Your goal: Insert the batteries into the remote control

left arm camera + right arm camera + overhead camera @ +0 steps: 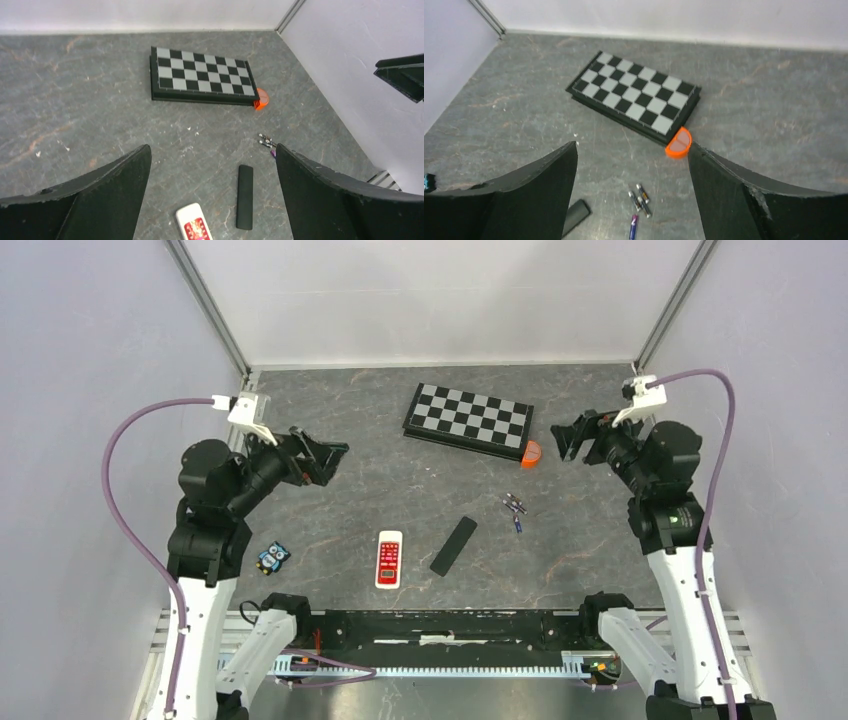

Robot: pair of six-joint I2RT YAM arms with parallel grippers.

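Batteries (515, 508): loose cluster near black bar (453, 546). Left gripper (333, 462), right gripper (562, 440): both released, empty. Advice: right gripper, being nearer, pinches one cell crosswise.

Bright, even, diffuse light throughout.
Only faint, soft shadows on the tabletop (380, 450); overhead view sharp, right wrist view slightly soft, near jaws blurred.

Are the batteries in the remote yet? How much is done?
Nothing looks done yet. The batteries lie loose on the table, apart from the white remote and the black bar. Nothing is in hand: the left gripper and right gripper hang open and empty above the table. Everything is left: picking up the batteries and putting them in.
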